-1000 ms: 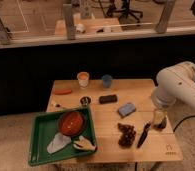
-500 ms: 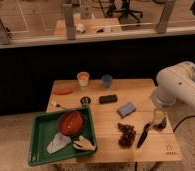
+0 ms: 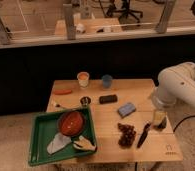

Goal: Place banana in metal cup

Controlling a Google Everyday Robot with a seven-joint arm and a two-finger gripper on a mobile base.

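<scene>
The banana (image 3: 85,145) is pale yellow and lies at the front right corner of the green tray (image 3: 41,137). The small dark metal cup (image 3: 85,101) stands on the wooden table just behind the tray. My gripper (image 3: 158,120) hangs from the white arm (image 3: 178,85) over the right side of the table. It is far to the right of both the banana and the cup.
The tray also holds a red bowl (image 3: 71,123) and a white cloth (image 3: 58,144). On the table are an orange cup (image 3: 83,78), a blue cup (image 3: 107,80), a red item (image 3: 62,92), a black block (image 3: 108,98), a blue sponge (image 3: 126,109), grapes (image 3: 126,134) and a black utensil (image 3: 143,135).
</scene>
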